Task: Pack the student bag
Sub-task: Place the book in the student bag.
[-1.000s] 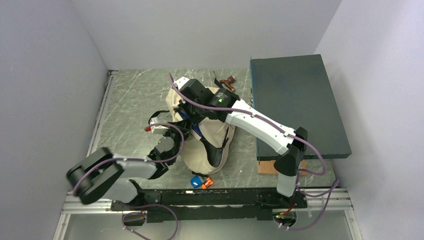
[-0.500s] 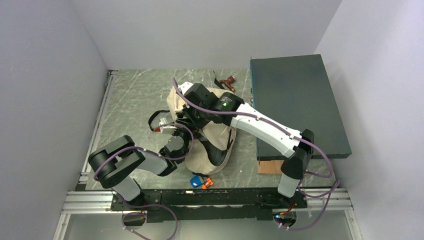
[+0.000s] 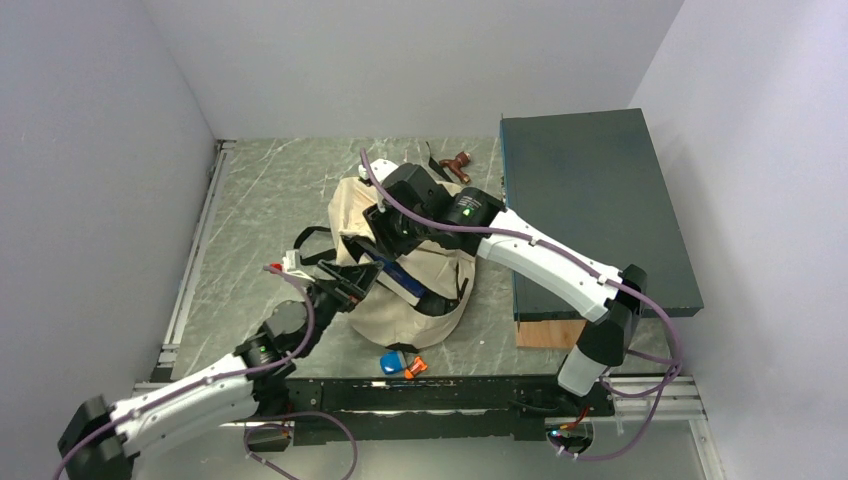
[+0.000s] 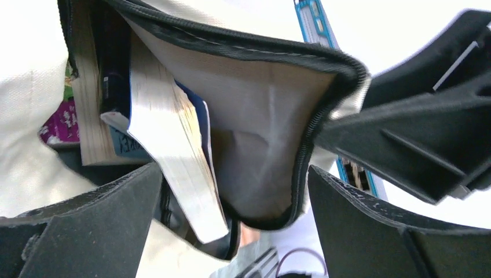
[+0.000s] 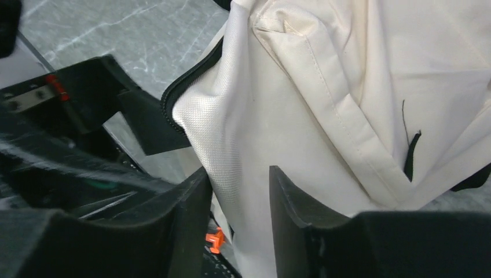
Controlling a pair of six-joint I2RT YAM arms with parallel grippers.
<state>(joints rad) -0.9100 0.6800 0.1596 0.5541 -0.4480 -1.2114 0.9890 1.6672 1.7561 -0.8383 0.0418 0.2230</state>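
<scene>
Obs: right gripper (image 5: 238,180) opening at soft cream canvas backpack (image 3: 405,312); left gripper (image 4: 234,172) wide apart at the bag mouth.
Right fingers partly open, a fold of canvas between them, just beside the black zip edge (image 5: 191,78). Left fingers spread, holding nothing; the zip-trimmed rim hangs between them, contact not discernible. Inside the mouth: tilted paperback with pale page edges (image 4: 168,145), beside a thicker book (image 4: 92,124). Backpack slumped mid-way on the grey-green marbled tabletop (image 3: 260,200), just left of the big dark teal flat box (image 3: 590,210). Small blue object (image 3: 394,362) and orange object (image 3: 416,366) lie near its front.
</scene>
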